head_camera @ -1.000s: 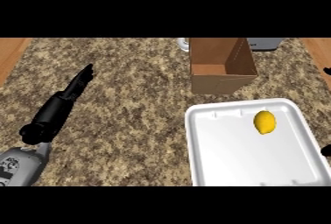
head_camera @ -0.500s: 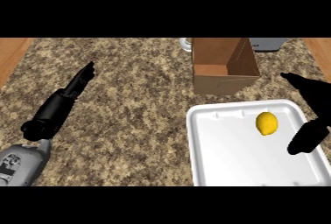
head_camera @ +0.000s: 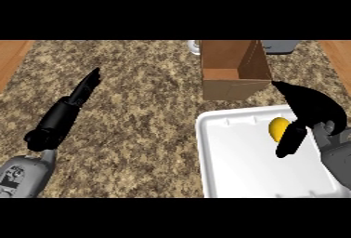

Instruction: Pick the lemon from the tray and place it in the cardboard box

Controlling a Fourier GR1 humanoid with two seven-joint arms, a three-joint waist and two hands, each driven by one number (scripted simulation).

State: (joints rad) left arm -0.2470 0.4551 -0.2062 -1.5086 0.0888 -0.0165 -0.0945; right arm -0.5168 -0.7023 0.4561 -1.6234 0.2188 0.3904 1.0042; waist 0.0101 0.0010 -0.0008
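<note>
Step in hand: the approach to the lemon; the grasp is not yet made, as far as the head view shows.
Lemon [head_camera: 277, 128]: it lies on the white tray [head_camera: 240, 162], in the upper right part of it, near the far rim.
Right hand [head_camera: 312, 116]: it hangs over the right side of the tray, just beside the lemon. The fingers arch above the fruit and the thumb points down at its right side, but they do not close round it. The hand is released and holds nothing.
Left hand [head_camera: 82, 93]: it rests over the speckled counter [head_camera: 137, 116], well apart from the tray, with straight fingers pointing away from the robot. It is also released.
Cardboard box [head_camera: 233, 69]: it stands open just behind the tray, near its far rim.
Next move: probably the right hand must come lower, so that thumb and fingers stand on both sides of the lemon, and then close. After that, a short lift and a carry forward to the box opening.
</note>
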